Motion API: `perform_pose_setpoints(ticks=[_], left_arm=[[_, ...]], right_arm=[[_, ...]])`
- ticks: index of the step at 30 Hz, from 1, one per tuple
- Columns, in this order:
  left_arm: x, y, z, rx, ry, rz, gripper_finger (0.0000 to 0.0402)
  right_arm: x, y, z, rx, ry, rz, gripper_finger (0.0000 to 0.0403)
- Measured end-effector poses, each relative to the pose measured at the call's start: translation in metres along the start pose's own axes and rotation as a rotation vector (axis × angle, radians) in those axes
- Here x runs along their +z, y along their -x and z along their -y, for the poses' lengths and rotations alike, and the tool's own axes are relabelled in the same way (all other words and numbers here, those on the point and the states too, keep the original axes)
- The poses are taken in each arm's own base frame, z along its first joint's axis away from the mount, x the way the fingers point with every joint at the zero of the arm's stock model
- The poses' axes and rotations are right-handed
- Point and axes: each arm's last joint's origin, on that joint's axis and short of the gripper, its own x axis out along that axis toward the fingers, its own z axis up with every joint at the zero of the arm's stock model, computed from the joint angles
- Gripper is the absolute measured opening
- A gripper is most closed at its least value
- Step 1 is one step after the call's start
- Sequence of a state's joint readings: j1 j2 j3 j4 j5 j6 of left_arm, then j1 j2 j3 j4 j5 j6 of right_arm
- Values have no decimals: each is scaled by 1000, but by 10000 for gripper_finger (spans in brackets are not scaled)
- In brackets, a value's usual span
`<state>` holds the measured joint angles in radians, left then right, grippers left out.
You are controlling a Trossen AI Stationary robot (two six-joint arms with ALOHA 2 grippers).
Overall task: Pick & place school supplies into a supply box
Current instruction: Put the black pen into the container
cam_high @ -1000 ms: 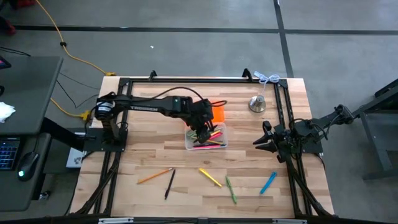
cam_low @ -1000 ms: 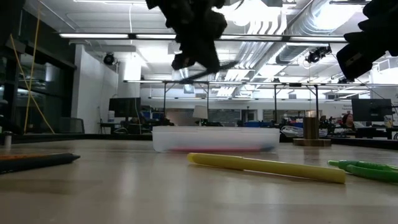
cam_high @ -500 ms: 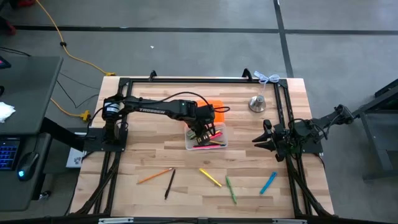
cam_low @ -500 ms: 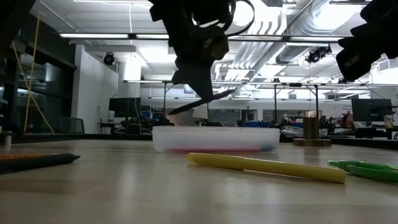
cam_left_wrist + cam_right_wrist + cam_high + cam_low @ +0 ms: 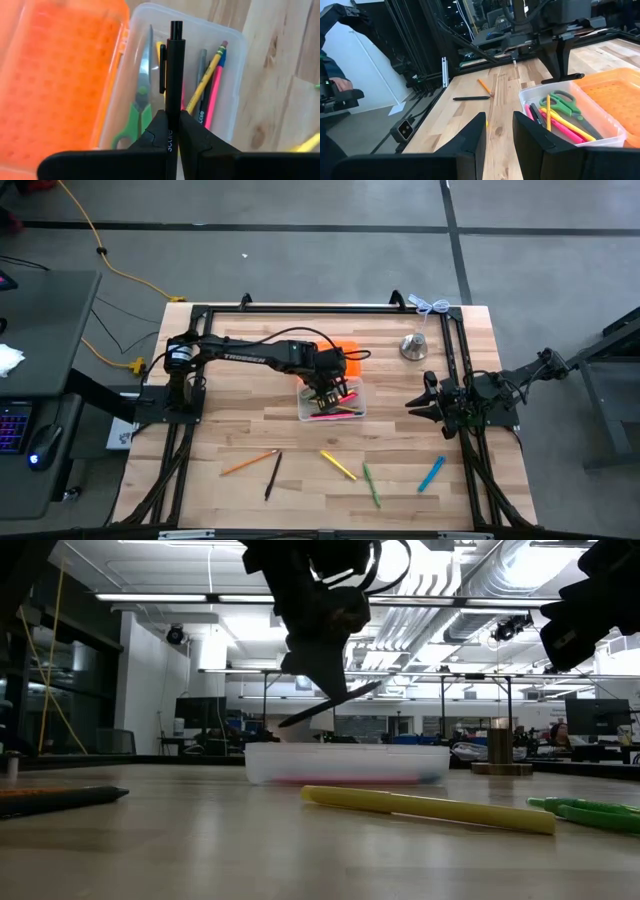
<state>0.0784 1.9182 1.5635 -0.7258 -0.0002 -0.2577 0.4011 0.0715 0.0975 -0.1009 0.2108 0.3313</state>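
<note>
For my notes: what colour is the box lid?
Bright orange lid; clearest in the left wrist view.

I read the supply box [image 5: 332,404] near the middle of the surface [image 5: 240,435], its lid [image 5: 345,358] folded open behind it. Scissors [image 5: 137,102] and pencils [image 5: 207,82] lie inside. The left claw [image 5: 327,389] sits above the box; the right claw [image 5: 418,406] waits well to its right. Bell [image 5: 414,347] behind-right. In front lie, I think, five loose pens [image 5: 338,465].
</note>
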Motion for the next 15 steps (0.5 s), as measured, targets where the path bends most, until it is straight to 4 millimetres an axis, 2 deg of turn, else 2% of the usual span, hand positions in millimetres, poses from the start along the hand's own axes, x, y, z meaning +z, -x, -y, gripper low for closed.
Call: perform_pose_setpoints(ticks=[11,15], left_arm=[[3,0,0,20,-75,40,46],[3,-12,0,38,-81,0,46]], right_arm=[[0,0,0,0,0,0,74],[0,0,0,1,0,0,74]])
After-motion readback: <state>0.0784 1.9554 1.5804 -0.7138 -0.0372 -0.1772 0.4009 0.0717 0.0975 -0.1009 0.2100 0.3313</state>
